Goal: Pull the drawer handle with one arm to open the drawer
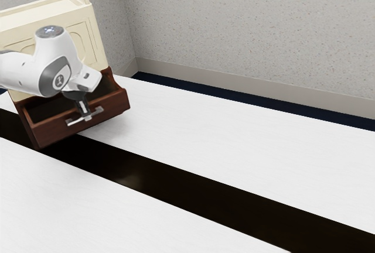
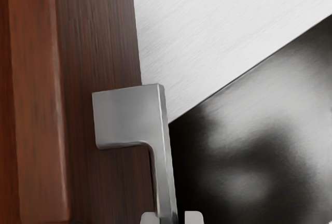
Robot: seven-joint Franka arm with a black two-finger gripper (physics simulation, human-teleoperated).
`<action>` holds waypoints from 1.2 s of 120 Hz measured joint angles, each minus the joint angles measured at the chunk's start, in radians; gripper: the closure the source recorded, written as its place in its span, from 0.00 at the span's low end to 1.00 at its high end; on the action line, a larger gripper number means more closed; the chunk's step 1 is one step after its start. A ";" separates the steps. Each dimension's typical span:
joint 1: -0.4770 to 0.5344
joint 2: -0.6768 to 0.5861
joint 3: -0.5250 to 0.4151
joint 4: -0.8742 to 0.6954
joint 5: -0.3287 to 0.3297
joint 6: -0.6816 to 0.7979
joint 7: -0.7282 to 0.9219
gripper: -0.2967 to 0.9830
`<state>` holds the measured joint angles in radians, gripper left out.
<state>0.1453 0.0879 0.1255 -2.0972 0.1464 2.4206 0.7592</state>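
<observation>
The fingers [image 1: 87, 113] sit at the grey metal bar handle [image 1: 95, 113], left of centre in the exterior view, on the reddish-brown wooden drawer [image 1: 50, 132], which stands open below the cream cabinet [image 1: 53, 13].

In the wrist view, the fingers [image 2: 194, 218] are slightly spread astride the handle at the lower edge, a dark sliver separating one from it.

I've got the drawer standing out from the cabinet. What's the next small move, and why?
I'd probably ease the gripper a little farther straight out from the cabinet, level with the drawer's travel. It is at the handle, and the drawer stands out with its inside showing; whether it has reached its stop, I can't tell, so go gently.
</observation>
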 joint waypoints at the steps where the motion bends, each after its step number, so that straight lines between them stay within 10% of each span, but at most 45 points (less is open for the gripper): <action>1: 0.000 -0.001 -0.001 -0.001 0.000 0.000 -0.001 0.85; 144: 0.045 -0.105 -0.079 -0.134 0.003 0.041 -0.088 0.80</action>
<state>0.1908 -0.0166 0.0465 -2.2311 0.1494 2.4615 0.6708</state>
